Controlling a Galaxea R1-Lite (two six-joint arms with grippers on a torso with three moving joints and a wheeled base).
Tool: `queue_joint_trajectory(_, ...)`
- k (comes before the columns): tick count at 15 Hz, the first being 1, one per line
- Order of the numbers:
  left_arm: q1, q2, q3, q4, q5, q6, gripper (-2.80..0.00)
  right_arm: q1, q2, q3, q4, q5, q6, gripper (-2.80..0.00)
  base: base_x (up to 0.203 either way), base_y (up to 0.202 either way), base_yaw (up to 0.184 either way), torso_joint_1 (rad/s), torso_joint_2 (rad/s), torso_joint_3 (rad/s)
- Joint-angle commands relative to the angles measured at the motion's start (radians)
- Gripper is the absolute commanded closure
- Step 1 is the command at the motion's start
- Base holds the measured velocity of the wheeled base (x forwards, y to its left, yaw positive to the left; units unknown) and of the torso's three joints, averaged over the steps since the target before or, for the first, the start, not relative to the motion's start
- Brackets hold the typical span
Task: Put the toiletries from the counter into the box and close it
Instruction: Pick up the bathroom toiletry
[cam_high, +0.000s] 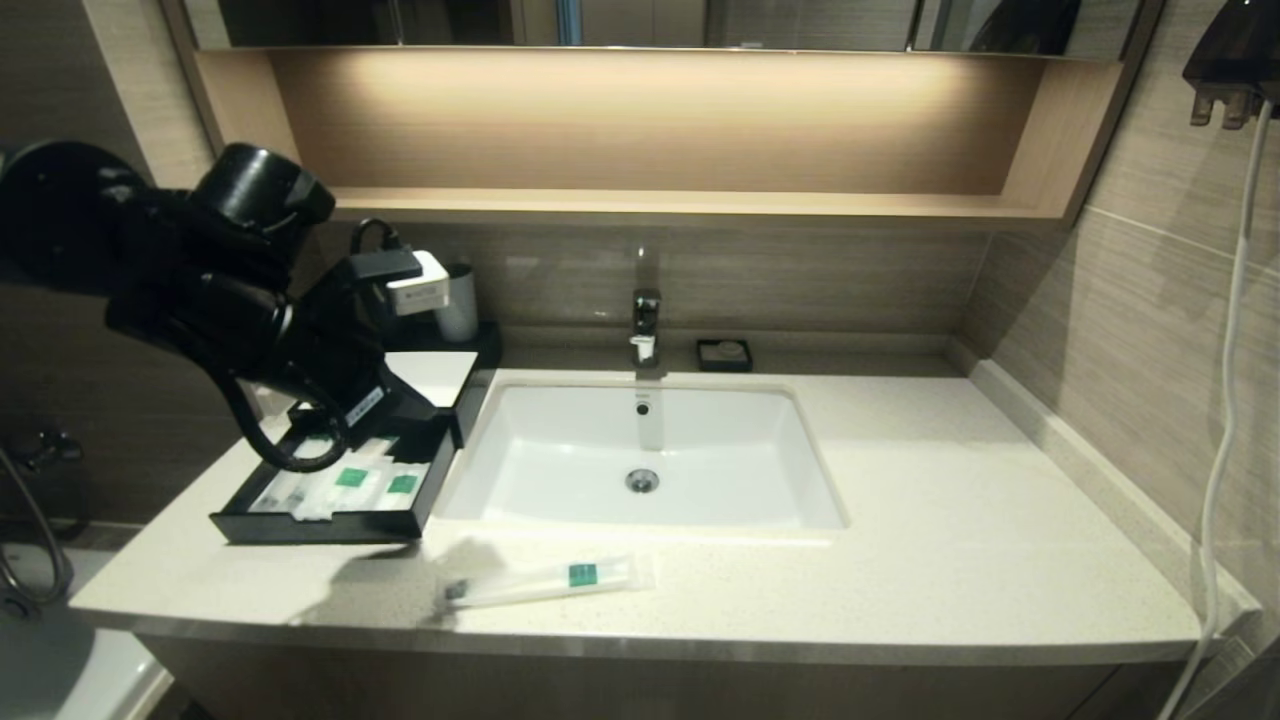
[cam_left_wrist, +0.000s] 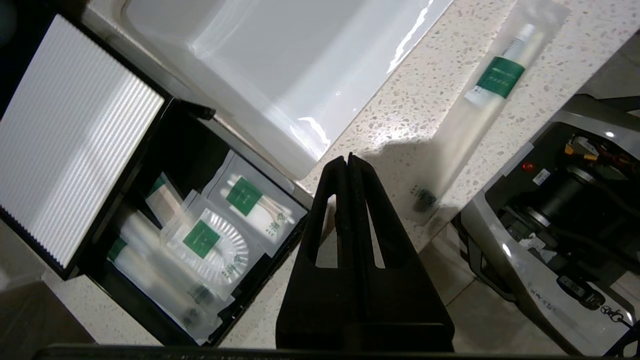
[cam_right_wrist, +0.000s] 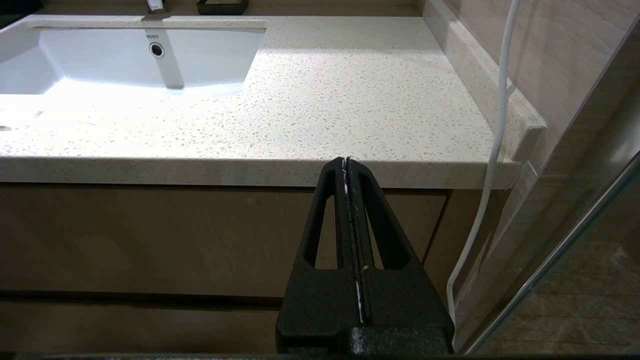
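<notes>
The toiletries packet (cam_high: 545, 580) (cam_left_wrist: 480, 115), long and clear with a white toothbrush and a green label, lies flat on the counter (cam_high: 950, 520) in front of the basin. The box (cam_high: 435, 375) stands left of the basin, its white top (cam_left_wrist: 70, 135) in place and its black drawer (cam_high: 330, 527) pulled out. Several green-labelled packets (cam_left_wrist: 215, 240) lie in the drawer. My left gripper (cam_left_wrist: 347, 159) is shut and empty, hovering over the counter beside the drawer's basin-side corner, short of the toothbrush packet. My right gripper (cam_right_wrist: 346, 161) is shut and empty, above and out past the counter's front edge at the right.
A white sunken basin (cam_high: 640, 450) with a faucet (cam_high: 646, 325) fills the counter's middle. A black soap dish (cam_high: 724, 354) sits behind it, and a grey cup (cam_high: 458, 300) behind the box. A white cable (cam_high: 1225, 400) hangs down the right wall.
</notes>
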Motion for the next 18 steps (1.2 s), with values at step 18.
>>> queue_joint_trajectory(18, -0.203, 0.062, 0.181, -0.008, -0.001, 0.15, 0.0, 0.0, 0.0, 0.0, 0.0, 0.0, 0.0, 0.0, 0.0, 0.0, 0.0, 0.0, 0.0, 0.0)
